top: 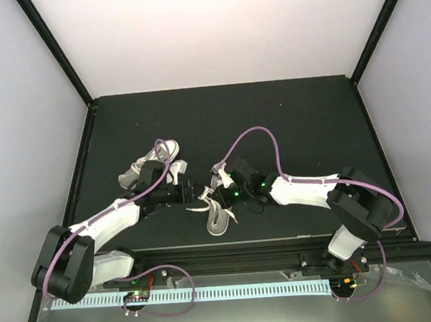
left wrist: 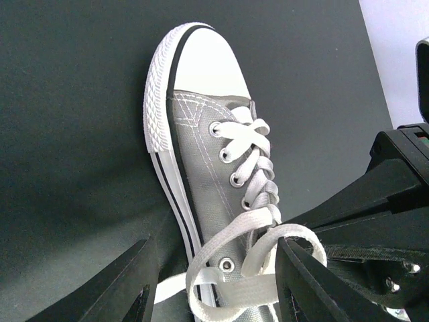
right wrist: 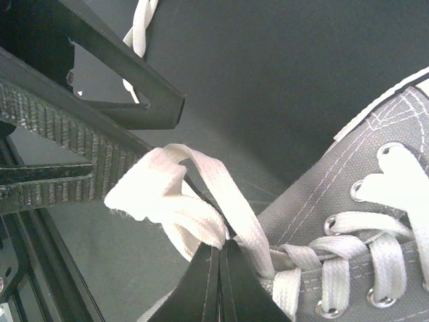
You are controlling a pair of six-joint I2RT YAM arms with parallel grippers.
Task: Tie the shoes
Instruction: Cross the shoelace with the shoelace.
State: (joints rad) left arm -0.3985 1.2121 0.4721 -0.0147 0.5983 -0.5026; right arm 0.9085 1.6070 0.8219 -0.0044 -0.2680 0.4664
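Mid-bench [top: 287,118], between both arms: grey shoe [left wrist: 201,161], laces loose. Right fingers [right wrist: 218,285] closed, pinching lace loop [right wrist: 167,194]. Left fingers [left wrist: 137,288] apart, astride loop, gripping nothing. Advice: hold loop taut; close left fingers low, near eyelets.

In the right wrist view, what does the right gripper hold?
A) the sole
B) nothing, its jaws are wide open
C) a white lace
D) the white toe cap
C: the right gripper has its jaws shut on a bunched strand of the lace, just above the eyelets.
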